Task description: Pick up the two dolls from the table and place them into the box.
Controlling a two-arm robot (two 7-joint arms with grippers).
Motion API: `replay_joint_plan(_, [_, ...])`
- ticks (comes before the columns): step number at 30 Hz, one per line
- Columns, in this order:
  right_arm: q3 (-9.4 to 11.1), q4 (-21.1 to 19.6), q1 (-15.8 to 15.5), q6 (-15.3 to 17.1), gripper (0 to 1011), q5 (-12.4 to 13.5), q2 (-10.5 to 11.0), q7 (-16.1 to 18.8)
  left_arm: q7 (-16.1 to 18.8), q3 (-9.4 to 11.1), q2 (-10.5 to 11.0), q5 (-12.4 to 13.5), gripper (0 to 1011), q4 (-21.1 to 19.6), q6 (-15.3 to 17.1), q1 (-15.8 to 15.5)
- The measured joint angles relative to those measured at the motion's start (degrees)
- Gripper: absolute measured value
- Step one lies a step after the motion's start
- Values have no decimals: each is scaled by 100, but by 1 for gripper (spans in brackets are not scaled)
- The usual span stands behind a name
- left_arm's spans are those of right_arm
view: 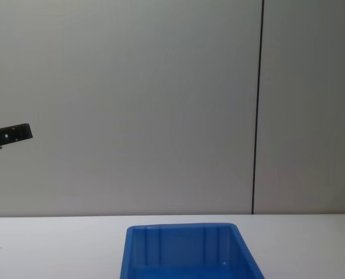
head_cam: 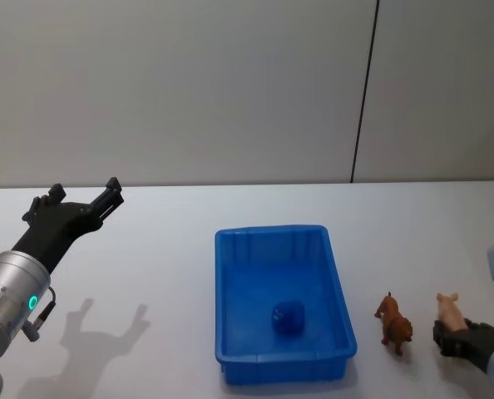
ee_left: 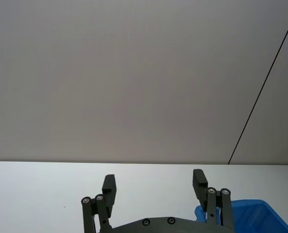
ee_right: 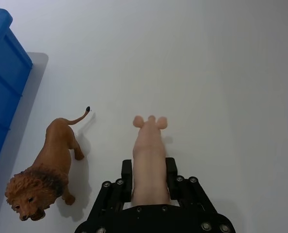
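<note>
A flat plain white table [head_cam: 147, 249] is spread across the scene, and behind it a plain grey wall [head_cam: 189, 83] is seen, divided by one thin dark vertical seam [head_cam: 363, 91].

On the left, the black left gripper [head_cam: 83, 195] is held raised above the table, well apart from everything; its fingers are spread wide with nothing between them. Near the middle, a bright blue rectangular plastic bin [head_cam: 219, 283] with ribbed inner walls is set on the table. To its right a small brown plastic lion figure [head_cam: 393, 324] is stood, and just beside that a small peach plastic pig figure [head_cam: 449, 311]. The pig figure is clasped at its body by the black right gripper [ee_right: 149, 167], one finger on each flank.

A small dark blue object [head_cam: 288, 316] lies inside the bin; what it is cannot be made out. The pig figure's hind part is hidden by the right gripper, and whether it is lifted off the table cannot be told. The bin's near end is cut off in the chest view.
</note>
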Motion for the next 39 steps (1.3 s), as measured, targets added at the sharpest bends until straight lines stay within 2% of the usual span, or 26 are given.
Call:
replay_joint_plan(4, [5,-11,-1,-85,355,-37,3,15,0,0,0,0,1001,0,0,0])
replay_joint_plan(21, [30,-244,55,-866,352,-314,22,245,0,0,0,0,1001,1,0,0])
replay_joint_plan(29, [22,-374,205,-1213,352,-260,-35,652,0,0,0,0,1001,0,0,0])
replay_joint_plan(39, [-25,-442,435,-1289,352,-15,-135,1275,-1,0,0,0,1001,0,0,0])
